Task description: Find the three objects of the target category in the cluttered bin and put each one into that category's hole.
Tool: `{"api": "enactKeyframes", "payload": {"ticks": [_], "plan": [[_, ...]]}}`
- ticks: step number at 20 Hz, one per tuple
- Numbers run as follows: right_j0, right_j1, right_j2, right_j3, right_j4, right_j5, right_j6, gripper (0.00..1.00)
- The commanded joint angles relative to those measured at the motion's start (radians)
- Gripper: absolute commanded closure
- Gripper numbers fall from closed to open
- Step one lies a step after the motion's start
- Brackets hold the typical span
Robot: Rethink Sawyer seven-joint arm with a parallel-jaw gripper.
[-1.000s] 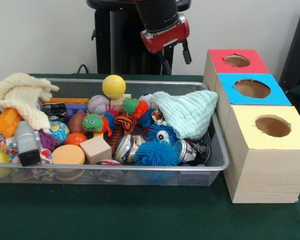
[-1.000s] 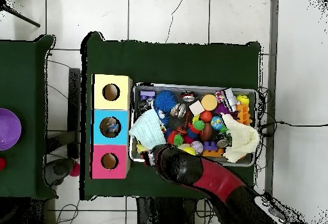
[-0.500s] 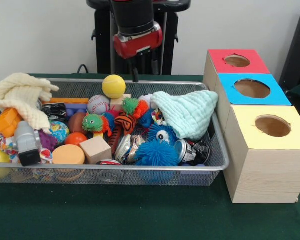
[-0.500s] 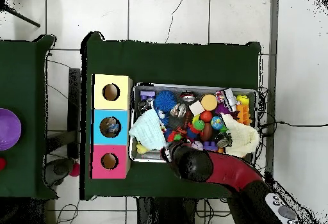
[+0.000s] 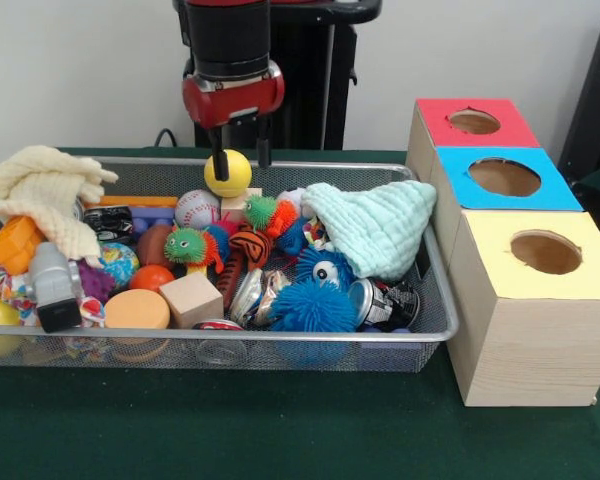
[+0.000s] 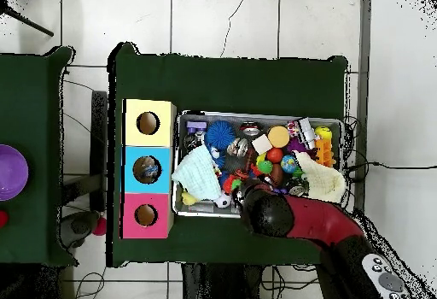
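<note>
Overhead, the hand (image 5: 239, 160) hangs with prongs apart above the wire-mesh bin (image 5: 310, 338).

Around the yellow ball (image 5: 228, 173) you have little room: the gripper (image 5: 240, 160) hangs open right over it, toys pack the bin (image 5: 280, 335) on the near side, and the pale blue cloth (image 5: 375, 228) heaps up beside it. Above the ball's far side, the rim stands bare.
</note>
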Motion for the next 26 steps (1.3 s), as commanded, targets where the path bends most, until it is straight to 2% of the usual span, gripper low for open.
{"api": "enactKeyframes", "payload": {"ticks": [1, 5, 9, 12, 14, 16, 17, 21, 26], "plan": [[0.054, 0.108, -0.100, -0.125, -0.027, -0.087, 0.223, 0.00], [0.107, 0.218, -0.173, -0.170, -0.001, -0.174, 0.264, 0.00], [0.111, 0.304, -0.173, -0.184, 0.048, -0.254, 0.281, 0.00], [0.123, 0.327, -0.182, -0.180, 0.087, -0.269, 0.293, 0.00], [0.114, 0.330, -0.167, -0.160, 0.127, -0.248, 0.304, 0.00], [0.106, 0.313, -0.156, -0.123, 0.193, -0.182, 0.325, 0.00], [0.107, 0.286, -0.150, -0.096, 0.235, -0.107, 0.333, 0.00], [0.077, 0.250, -0.076, -0.003, 0.348, 0.025, 0.340, 0.00], [0.065, 0.232, -0.040, 0.058, 0.474, 0.084, 0.359, 0.00]]}}
